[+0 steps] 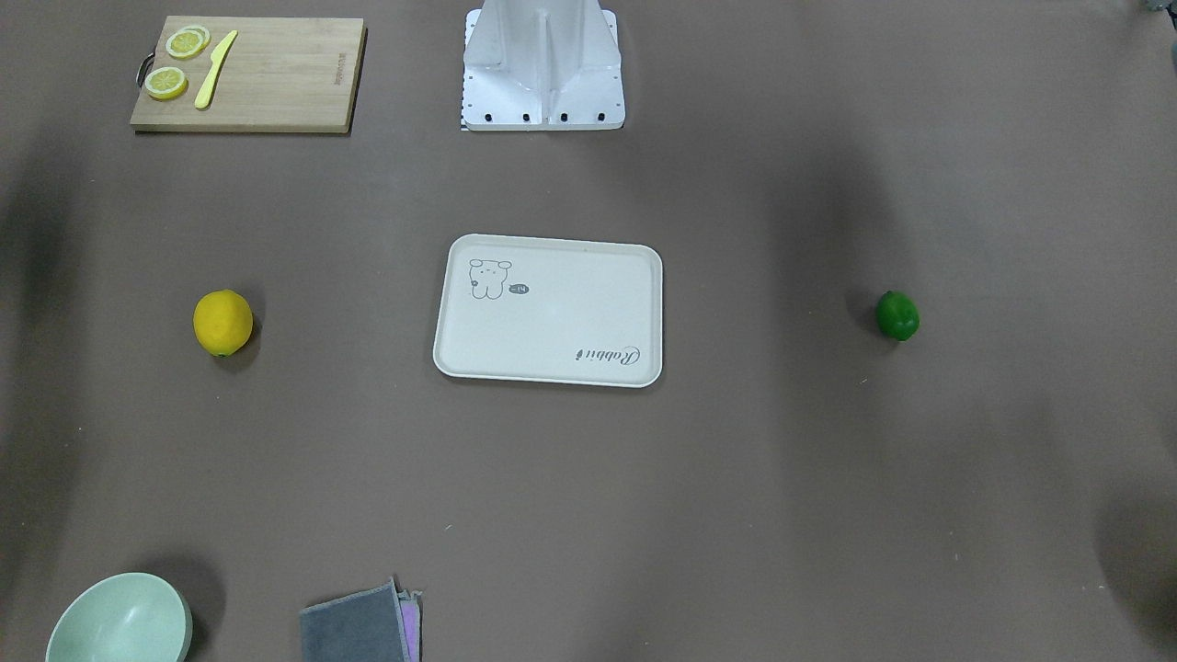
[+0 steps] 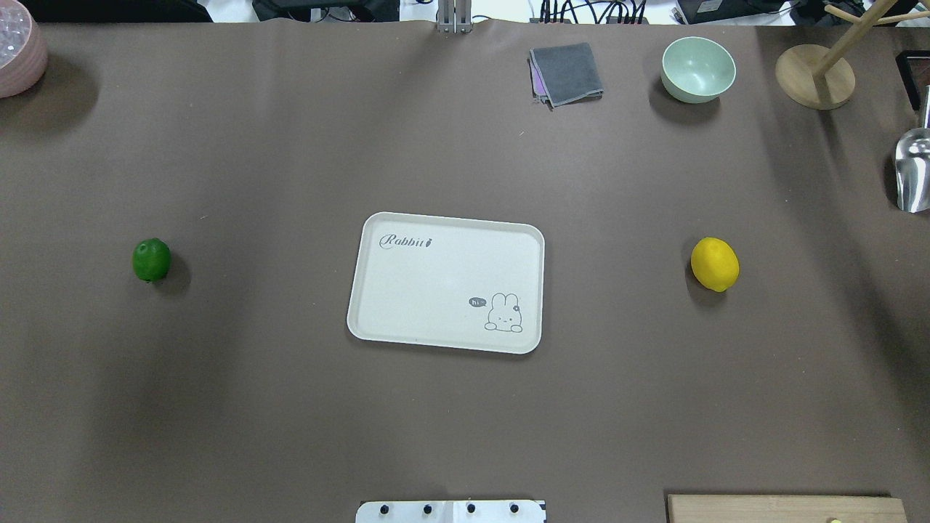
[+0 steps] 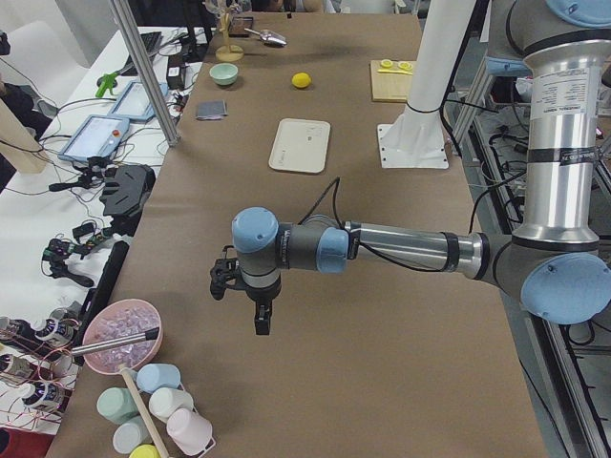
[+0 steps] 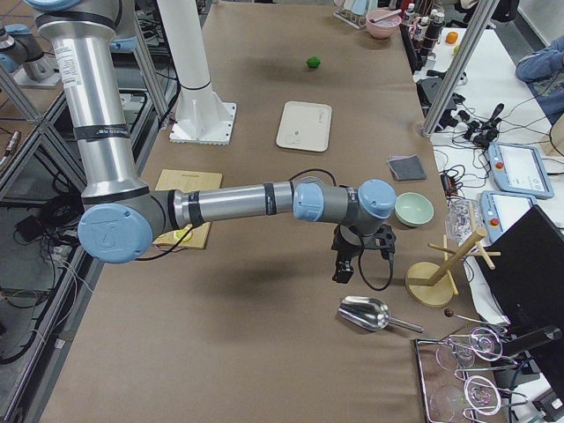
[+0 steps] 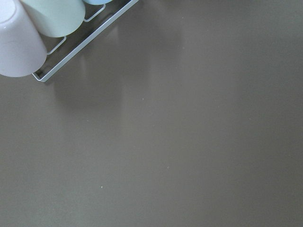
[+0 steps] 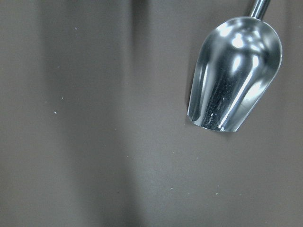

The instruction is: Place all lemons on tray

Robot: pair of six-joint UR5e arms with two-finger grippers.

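Front-facing view: tray (image 1: 552,326), long axis crosswise, at centre of surface (image 1: 588,515). The yellow lemon (image 1: 222,322), long axis roughly toward the robot, lies well apart on the robot's right; green lemon (image 1: 897,315) on its left. Side views: left claw (image 3: 261,322) and right claw (image 4: 342,270), both empty; whether open or closed cannot be told.

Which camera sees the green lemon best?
The overhead exterior view: the green lemon shows large and unblocked. The front-facing view shows it nearly as well, exterior right only as a speck, the others not at all.
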